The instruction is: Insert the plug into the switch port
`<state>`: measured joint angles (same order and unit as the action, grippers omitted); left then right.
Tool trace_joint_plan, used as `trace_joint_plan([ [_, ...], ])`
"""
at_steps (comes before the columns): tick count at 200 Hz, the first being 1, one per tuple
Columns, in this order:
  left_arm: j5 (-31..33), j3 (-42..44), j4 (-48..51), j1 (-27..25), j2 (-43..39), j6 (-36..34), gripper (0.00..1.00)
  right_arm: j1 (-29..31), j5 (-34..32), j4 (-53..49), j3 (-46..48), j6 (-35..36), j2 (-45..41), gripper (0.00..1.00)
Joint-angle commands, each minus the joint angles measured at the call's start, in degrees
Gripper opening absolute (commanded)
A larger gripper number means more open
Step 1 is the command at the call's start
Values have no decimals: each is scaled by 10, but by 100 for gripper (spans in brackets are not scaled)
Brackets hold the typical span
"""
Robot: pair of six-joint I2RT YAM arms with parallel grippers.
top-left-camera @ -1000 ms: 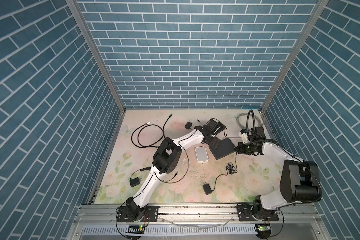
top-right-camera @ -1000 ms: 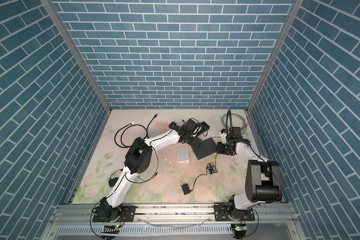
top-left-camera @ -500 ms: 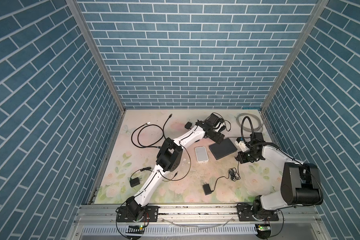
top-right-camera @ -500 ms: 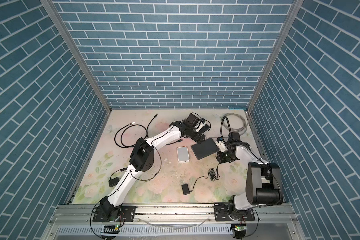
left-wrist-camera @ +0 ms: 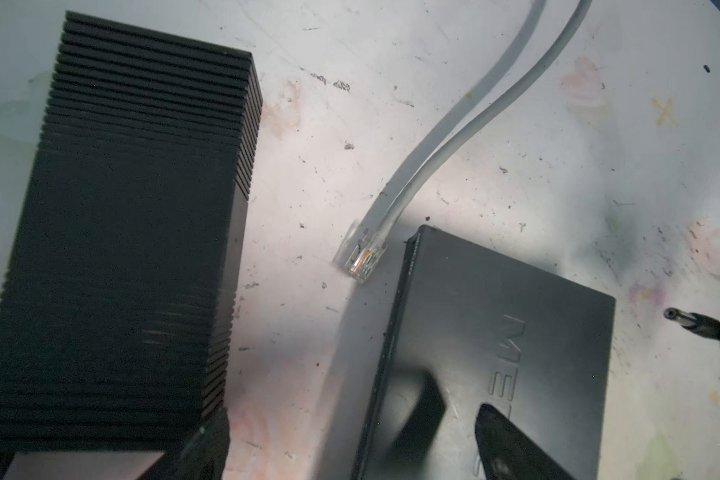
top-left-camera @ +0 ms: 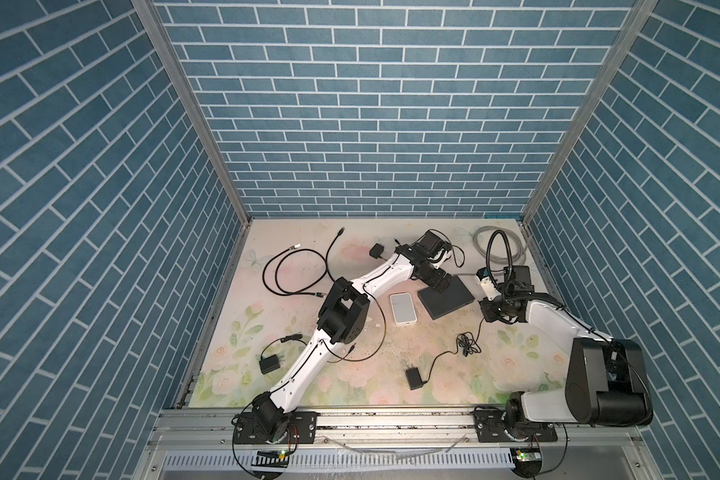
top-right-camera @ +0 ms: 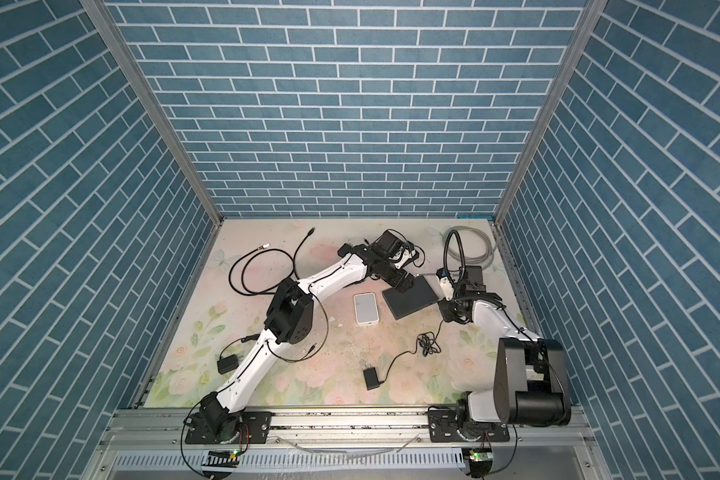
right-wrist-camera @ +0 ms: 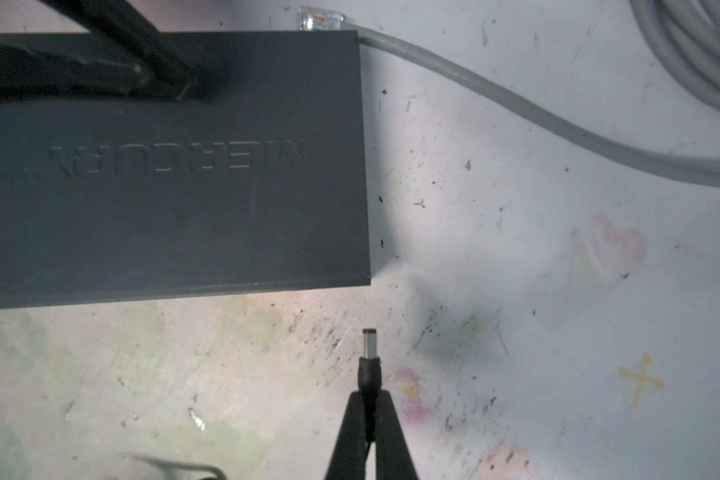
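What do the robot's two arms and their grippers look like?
The left arm and right arm both have glossy white tubular links joined by bulky black joint housings, with black cables trailing along them. The left gripper and right gripper are plain black, with flat fingers tapering to narrow tips. No markings show.
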<state>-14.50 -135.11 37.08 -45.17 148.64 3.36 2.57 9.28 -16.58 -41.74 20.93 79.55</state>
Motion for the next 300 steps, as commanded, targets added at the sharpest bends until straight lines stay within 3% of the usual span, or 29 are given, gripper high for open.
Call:
trace_joint_plan([
  [1,-12,13,10,2,10,18,93,9,-15,35,11,38,-11,0],
  [43,-45,17,4,20,7,64,93,11,67,-61,-30,84,28,0],
  [72,-43,19,13,25,4,62,93,15,77,-86,-58,95,62,0],
  [178,-108,75,-8,24,-31,108,91,23,53,-59,-97,136,115,0],
  [300,-99,55,39,18,-20,101,89,3,60,85,-52,210,129,0],
])
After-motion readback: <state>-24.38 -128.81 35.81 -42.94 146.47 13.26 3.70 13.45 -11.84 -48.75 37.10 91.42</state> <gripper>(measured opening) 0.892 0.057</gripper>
